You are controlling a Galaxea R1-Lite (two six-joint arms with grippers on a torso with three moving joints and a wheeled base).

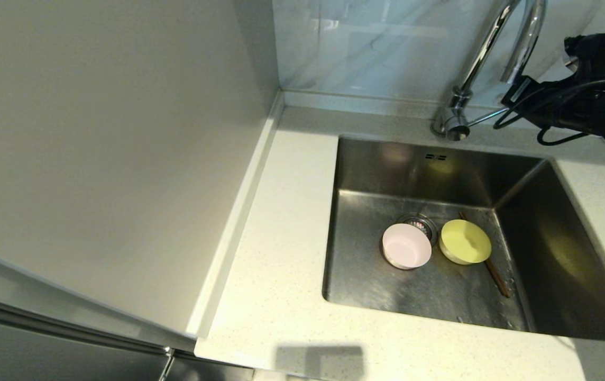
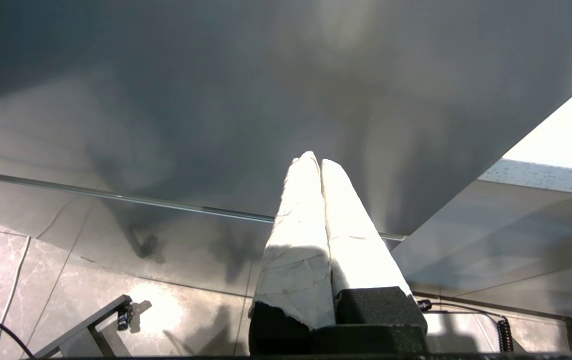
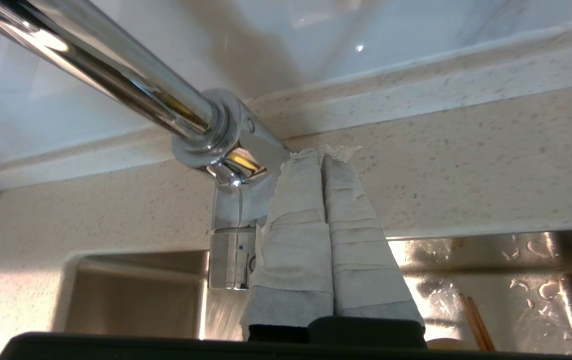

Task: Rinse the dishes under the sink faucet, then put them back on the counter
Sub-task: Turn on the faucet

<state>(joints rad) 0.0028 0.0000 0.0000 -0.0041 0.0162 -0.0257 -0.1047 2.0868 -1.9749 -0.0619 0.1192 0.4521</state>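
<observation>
A pale pink bowl [image 1: 407,246] and a pale yellow bowl [image 1: 465,242] sit side by side on the floor of the sink [image 1: 551,248], beside the drain strainer [image 1: 420,224]. Brown chopsticks [image 1: 496,275] lie partly under the yellow bowl; in the right wrist view the chopsticks [image 3: 476,320] show in the wet basin. My right gripper [image 3: 322,155] is shut and holds nothing. Its taped fingertips are up against the side lever [image 3: 266,142] at the base of the sink faucet [image 3: 116,65]. My left gripper [image 2: 316,161] is shut and empty, parked low beside the cabinet.
The speckled counter [image 1: 281,238] runs left of and in front of the sink, with a low raised back edge [image 1: 366,100]. A tall grey panel [image 1: 112,159] walls off the left side. The chrome faucet neck [image 1: 485,47] arches up beside my right arm [image 1: 588,103].
</observation>
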